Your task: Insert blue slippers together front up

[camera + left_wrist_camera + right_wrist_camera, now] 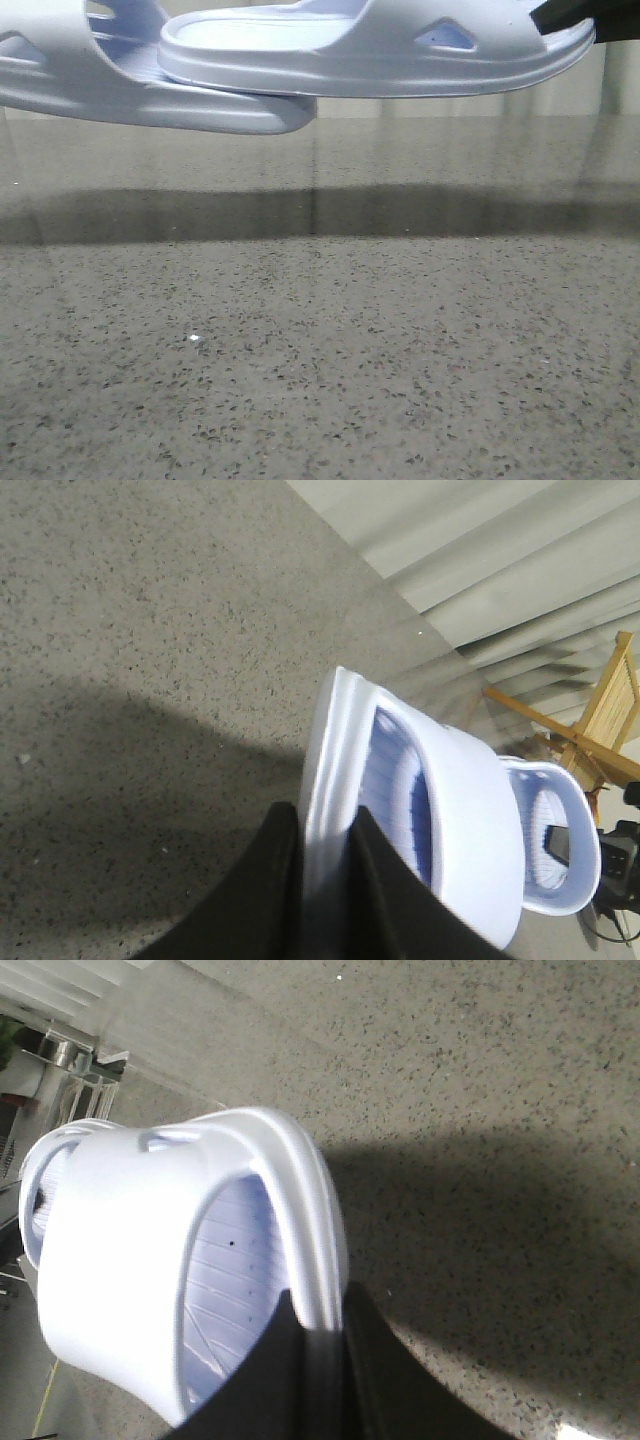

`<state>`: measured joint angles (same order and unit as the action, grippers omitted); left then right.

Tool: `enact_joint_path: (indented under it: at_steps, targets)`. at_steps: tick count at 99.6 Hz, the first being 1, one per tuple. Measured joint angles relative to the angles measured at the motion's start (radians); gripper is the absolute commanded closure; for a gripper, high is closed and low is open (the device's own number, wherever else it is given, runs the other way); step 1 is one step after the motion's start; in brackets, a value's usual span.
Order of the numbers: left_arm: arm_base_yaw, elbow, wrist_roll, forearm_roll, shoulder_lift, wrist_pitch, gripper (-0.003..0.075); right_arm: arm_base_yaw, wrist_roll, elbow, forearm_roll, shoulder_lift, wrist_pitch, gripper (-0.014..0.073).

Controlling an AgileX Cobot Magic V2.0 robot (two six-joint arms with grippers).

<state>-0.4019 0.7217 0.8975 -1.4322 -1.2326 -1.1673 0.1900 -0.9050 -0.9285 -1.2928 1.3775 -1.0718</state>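
Note:
Two pale blue slippers hang in the air above the table at the top of the front view. The left slipper (150,100) lies lower. The right slipper (380,50) lies a little higher, and its end overlaps the left one. My left gripper (325,825) is shut on the sole edge of the left slipper (450,800); the other slipper (560,830) shows beyond it. My right gripper (322,1310) is shut on the sole edge of the right slipper (140,1260). Only the dark tip of my right gripper (568,14) shows in the front view. The left gripper is out of that view.
A speckled grey stone table (320,350) lies below, with the slippers' shadow across its far part. A wooden frame (605,715) stands past the table in the left wrist view. A metal rack (70,1065) shows past the table in the right wrist view.

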Motion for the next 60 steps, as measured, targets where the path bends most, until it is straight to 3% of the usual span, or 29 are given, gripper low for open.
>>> enact_joint_path:
  at_steps: [32,60]
  targets:
    - [0.002,0.000,-0.008,-0.038,0.000,0.000,0.0705,-0.016,-0.104,0.000,-0.115,0.099,-0.015,0.0700]
    - [0.076,0.000,-0.008,-0.056,0.000,0.004,0.0705,-0.101,-0.181,0.000,-0.180,0.191,-0.015,0.0700]
